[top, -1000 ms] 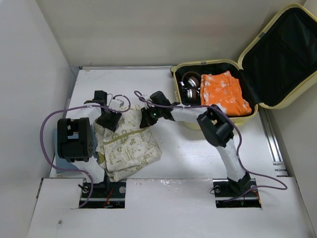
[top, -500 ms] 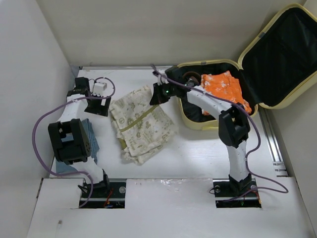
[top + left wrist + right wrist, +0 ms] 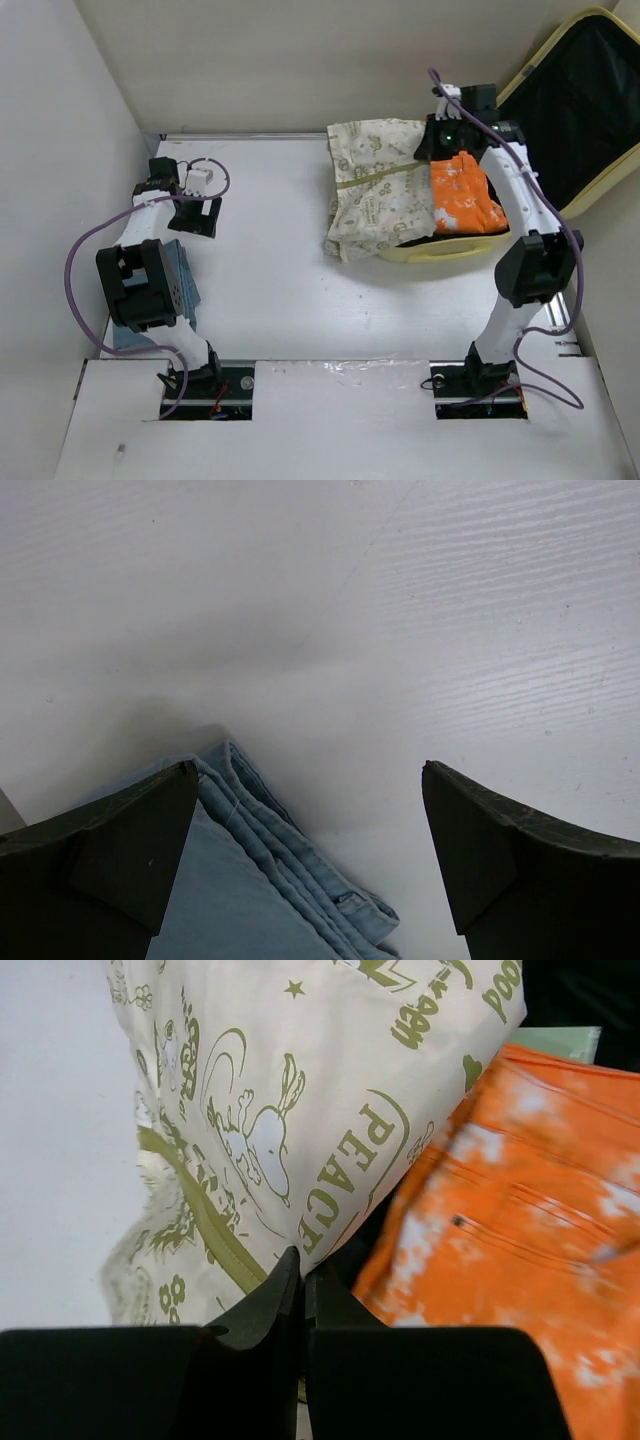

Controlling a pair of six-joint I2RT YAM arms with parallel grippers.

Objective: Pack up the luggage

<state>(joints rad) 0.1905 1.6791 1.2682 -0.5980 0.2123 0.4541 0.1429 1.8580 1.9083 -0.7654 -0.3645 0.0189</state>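
Observation:
The pale yellow luggage [image 3: 450, 248] lies open at the back right, its black-lined lid [image 3: 580, 100] raised. An orange patterned garment [image 3: 462, 196] lies inside; it also shows in the right wrist view [image 3: 520, 1240]. My right gripper [image 3: 438, 140] is shut on a cream cloth with green print [image 3: 378, 185], held over the luggage's left side and draping over its rim; the cloth fills the right wrist view [image 3: 290, 1090] above the closed gripper [image 3: 302, 1265]. My left gripper [image 3: 197, 215] is open at the far left, above folded blue jeans [image 3: 260, 880].
The folded blue jeans [image 3: 182, 285] lie at the table's left edge, partly hidden under the left arm. White walls close in the left and back. A metal rail [image 3: 552, 280] runs along the right side.
My right gripper has carried the cream cloth from the table's middle to the right and back, over the open luggage. The headphones in the luggage are now covered. The left arm has stayed at the far left.

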